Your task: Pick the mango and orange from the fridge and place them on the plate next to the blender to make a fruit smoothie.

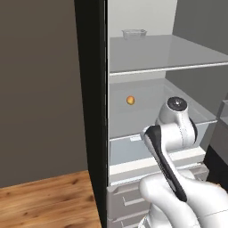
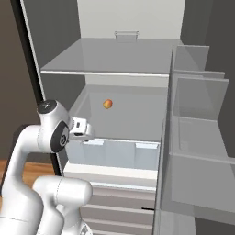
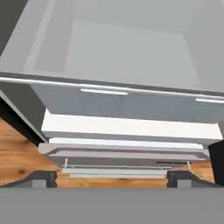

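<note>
Left base view: the fridge (image 1: 95, 111) is standing open; one small orange-yellow fruit (image 1: 130, 100) is lying on the glass shelf above the clear drawer (image 1: 202, 121), beyond the arm; right base view: the fruit (image 2: 108, 104) is sitting well past the jaws (image 2: 87, 133); hand view: the jaws (image 3: 112, 178) are standing wide, holding nothing, facing the lower drawers (image 3: 127, 151).

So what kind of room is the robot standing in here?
Most likely a kitchen, rendered by computer. The robot faces an open fridge with a glass shelf and grey drawers below, a small orange-coloured fruit sits inside, and the wooden floor runs beside it.
</note>
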